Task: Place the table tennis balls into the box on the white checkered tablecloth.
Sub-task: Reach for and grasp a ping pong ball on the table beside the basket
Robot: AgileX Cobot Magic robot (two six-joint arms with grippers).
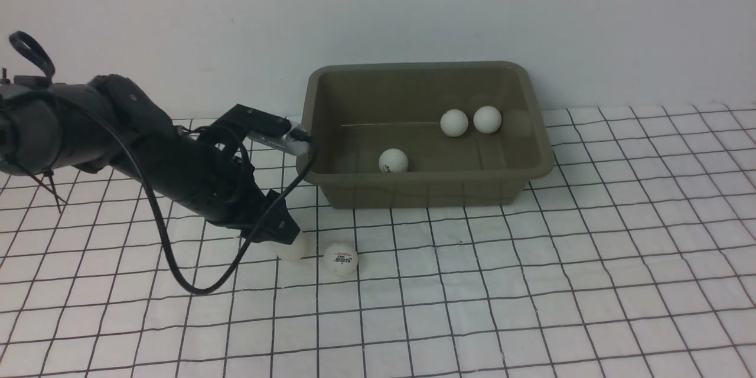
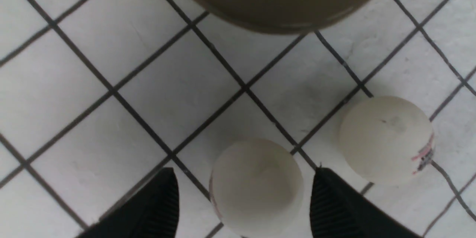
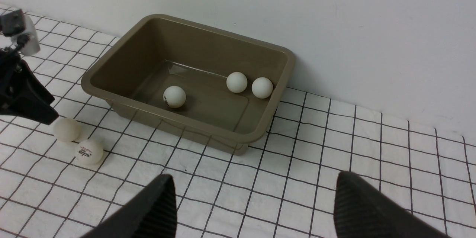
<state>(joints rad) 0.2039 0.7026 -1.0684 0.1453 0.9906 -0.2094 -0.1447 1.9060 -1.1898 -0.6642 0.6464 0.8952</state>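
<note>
**Left gripper hovers above a ball on the cloth; three balls already in the box**

We see the left gripper (image 2: 244, 174) a little above the cloth. Its black ribbed fingers (image 2: 156, 208) are open above a small matte white table tennis ball (image 2: 256, 186). A sliver of cloth shows between the ball and each finger, so the jaws are parted above it and do not pinch it. The ball rests on the white checkered tablecloth (image 1: 590, 283), a slightly wrinkled cloth with a thin black grid.

Just outside one fingertip lies a second white ball (image 1: 340, 258) with a red and dark printed logo. It sits near the first but apart from it.

Beyond these two, toward the pale wall (image 1: 378, 6), the rectangular olive-brown plastic box (image 1: 425, 195) with rounded corners and a flared rim stands on the cloth. Inside it, a white ball with a dark mark (image 1: 393, 160) lies near the front wall. Further back and to the right, a pair of plain white balls (image 1: 453, 122) sit side by side.

The black left arm (image 1: 177, 165) reaches in from the left, and its black cable (image 1: 177, 274) loops down onto the cloth.

The right gripper (image 3: 253, 176) hangs over bare cloth in front of the box, its fingers spread wide with nothing between them.
</note>
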